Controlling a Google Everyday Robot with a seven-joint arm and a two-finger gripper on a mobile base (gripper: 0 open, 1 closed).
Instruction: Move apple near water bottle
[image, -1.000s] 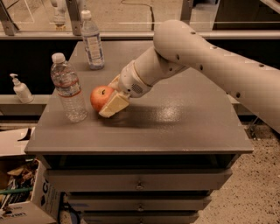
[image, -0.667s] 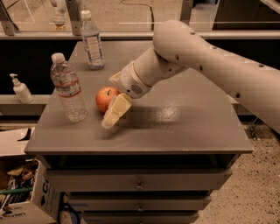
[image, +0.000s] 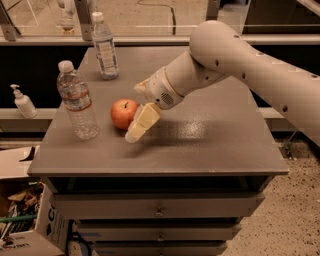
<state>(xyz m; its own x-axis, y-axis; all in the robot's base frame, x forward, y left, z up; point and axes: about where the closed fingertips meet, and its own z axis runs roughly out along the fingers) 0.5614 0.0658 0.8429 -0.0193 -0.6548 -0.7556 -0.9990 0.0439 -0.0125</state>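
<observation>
Round red-orange apple (image: 123, 114), dark stem, beside the parted gripper (image: 140, 111), near water bottle (image: 78, 102).

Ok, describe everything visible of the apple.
The apple is round, red-orange and smooth-skinned, with a short dark stem pointing up. It sits upright on the grey table, just right of the water bottle in the view, with a small gap between them. The end effector overlaps its right edge; contact cannot be confirmed.
</observation>
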